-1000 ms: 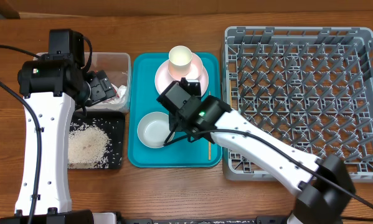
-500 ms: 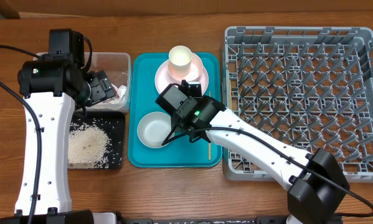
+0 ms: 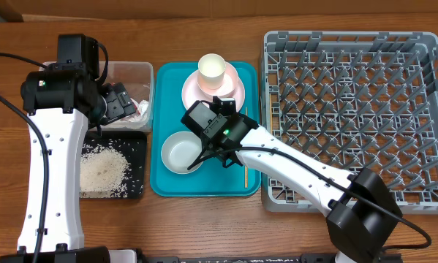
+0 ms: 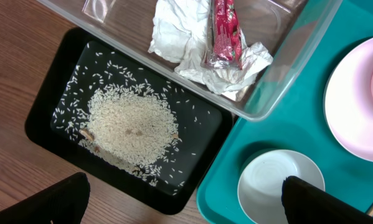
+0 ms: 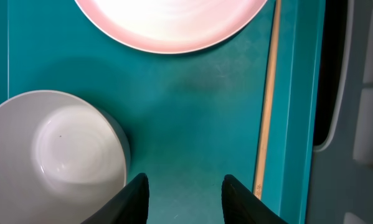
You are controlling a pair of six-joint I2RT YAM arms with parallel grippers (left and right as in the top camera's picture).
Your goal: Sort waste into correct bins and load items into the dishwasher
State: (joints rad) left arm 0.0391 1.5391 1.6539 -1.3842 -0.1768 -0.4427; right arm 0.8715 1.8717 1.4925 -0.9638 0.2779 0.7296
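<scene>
Two sets of fingers are seen parted, with nothing gripped in either. The right gripper (image 5: 185,186) is held over the teal serving tray (image 3: 167,80), its fingers (image 5: 133,202) spread above bare tray floor between the white bowl (image 5: 55,155) and the wooden chopstick (image 5: 267,93). The bowl is set upright in the tray's near left part. The chopstick is laid along the tray's right rim; whether it is one stick or a close pair cannot be made out. The pale-pink plate (image 3: 233,91) is placed in the tray's far half, and a small cup (image 3: 212,68) is stood upright on it. The left gripper (image 4: 186,186) is held just left of the tray, its fingers (image 4: 49,202) wide apart. Left of the tray, a clear plastic tub (image 3: 131,73) is seen just beside its far half, holding crumpled tissue (image 4: 174,37) and a red wrapper (image 4: 223,28). A black tray (image 4: 80,62) with a heap of rice (image 4: 130,127) is set beside its near half. The grey dish rack (image 3: 350,109) is stood just right of the tray. All are carried by a wooden surface (image 3: 204,219).
</scene>
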